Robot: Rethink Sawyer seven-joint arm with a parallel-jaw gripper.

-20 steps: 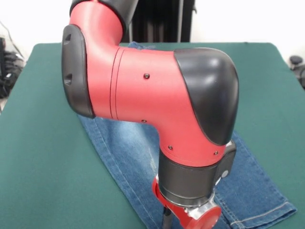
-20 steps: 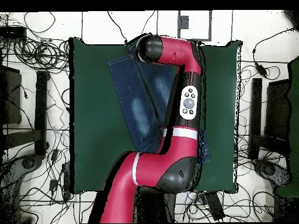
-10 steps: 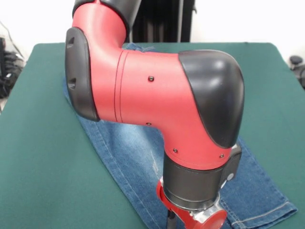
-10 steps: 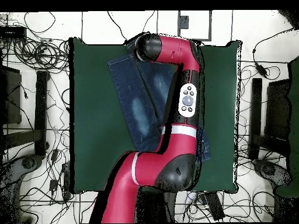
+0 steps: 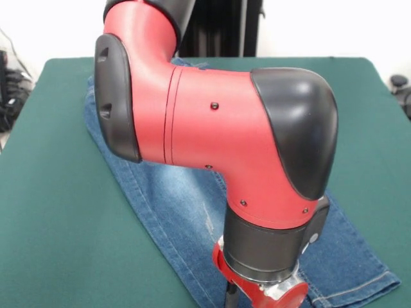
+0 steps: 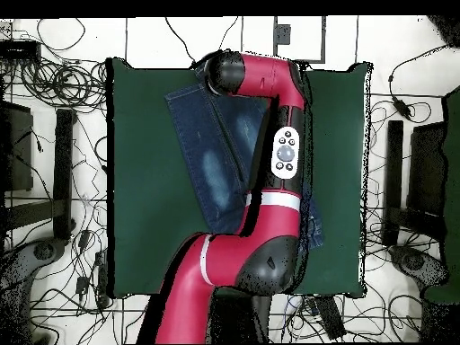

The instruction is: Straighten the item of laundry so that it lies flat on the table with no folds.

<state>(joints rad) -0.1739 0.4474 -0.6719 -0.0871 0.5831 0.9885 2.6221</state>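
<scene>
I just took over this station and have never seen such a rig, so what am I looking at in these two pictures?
The red and black machine is a robot arm. One picture faces it from across the table; the other looks straight down. On the green table lies a pair of blue jeans, stretched out lengthwise, one hem near the front camera. The arm reaches out over the jeans, hiding much of them. Its end effector points down at the front picture's bottom edge, mostly cut off, so I cannot tell whether it holds anything.

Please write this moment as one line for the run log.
arm: over jeans | gripper: at near hem end, fingers hidden | jeans: on table, not fully visible
</scene>
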